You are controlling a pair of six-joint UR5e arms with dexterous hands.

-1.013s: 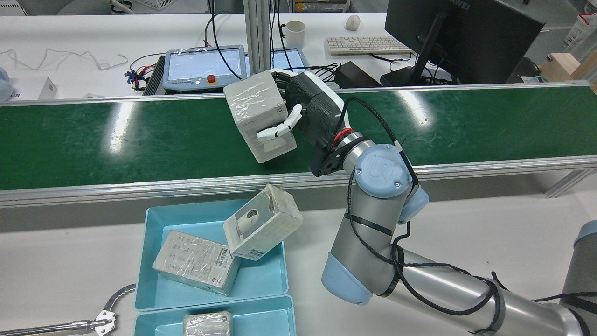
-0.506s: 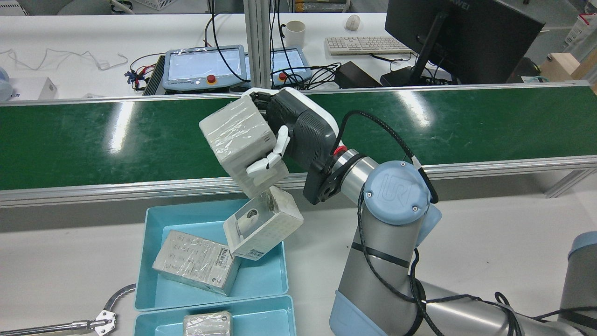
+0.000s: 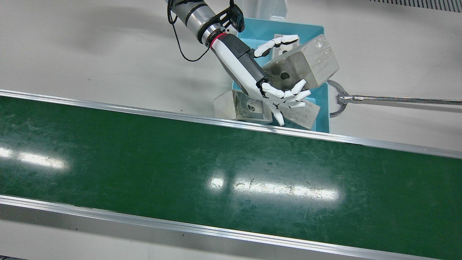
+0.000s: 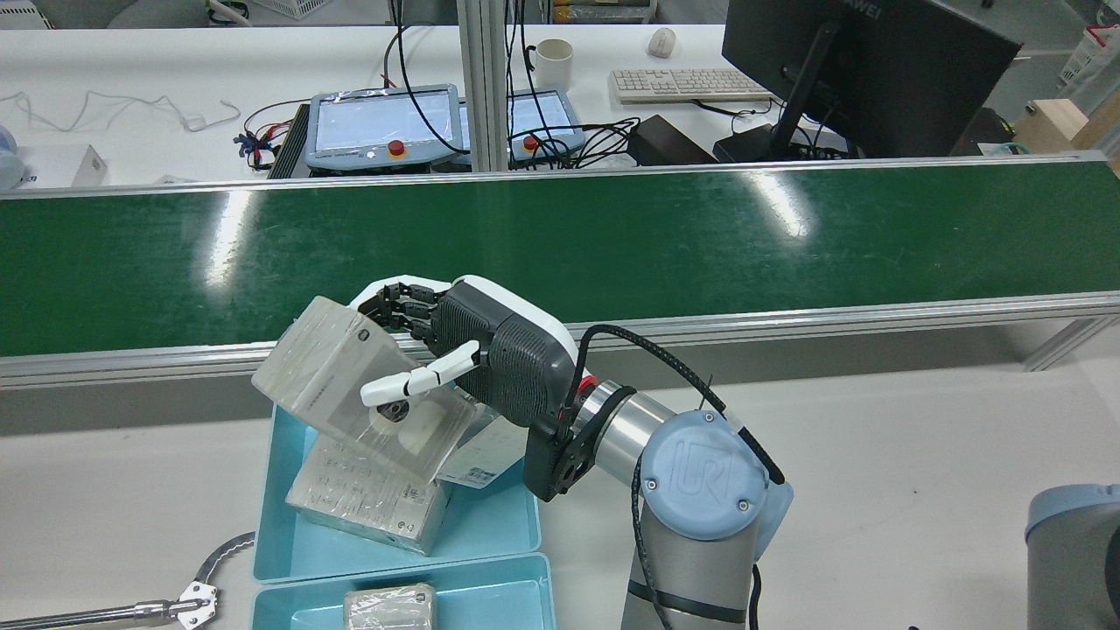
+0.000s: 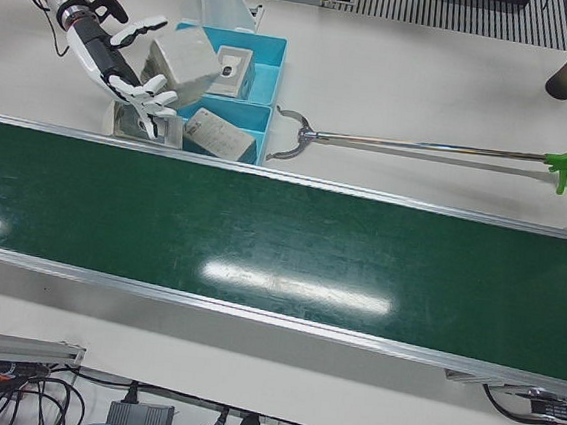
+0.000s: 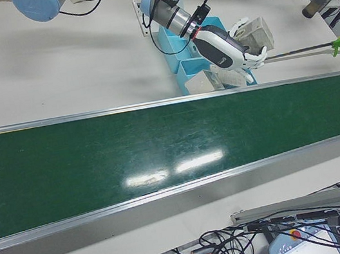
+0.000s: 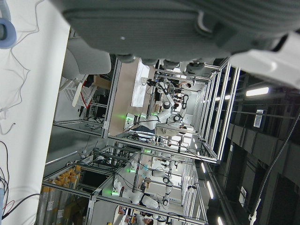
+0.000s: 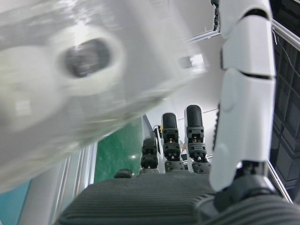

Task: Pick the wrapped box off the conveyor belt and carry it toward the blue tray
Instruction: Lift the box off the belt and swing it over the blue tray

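Note:
The wrapped box (image 4: 341,385) is a pale carton in clear film, tilted over the near blue tray (image 4: 490,534). My right hand (image 4: 490,359) is beside it with its fingers stretched out and its thumb lying across the box's face. The front view shows the box (image 3: 306,63) between the thumb and the spread fingers (image 3: 285,97) of the right hand (image 3: 249,72), over the tray (image 3: 281,23). The right hand view shows the box (image 8: 84,70) blurred close to the palm. The left hand (image 7: 140,23) shows only as a grey underside in its own view.
The tray holds another wrapped box (image 4: 367,499), and one more (image 3: 242,106) leans at its belt-side edge. A second blue tray (image 4: 490,595) holds a small box (image 4: 389,608). A reacher tool (image 3: 397,98) lies beside the trays. The green conveyor belt (image 4: 700,236) runs across.
The right arm swung the box off the belt, toward the robot, to just above the tray. The fingers have straightened and the box tips out of the palm.

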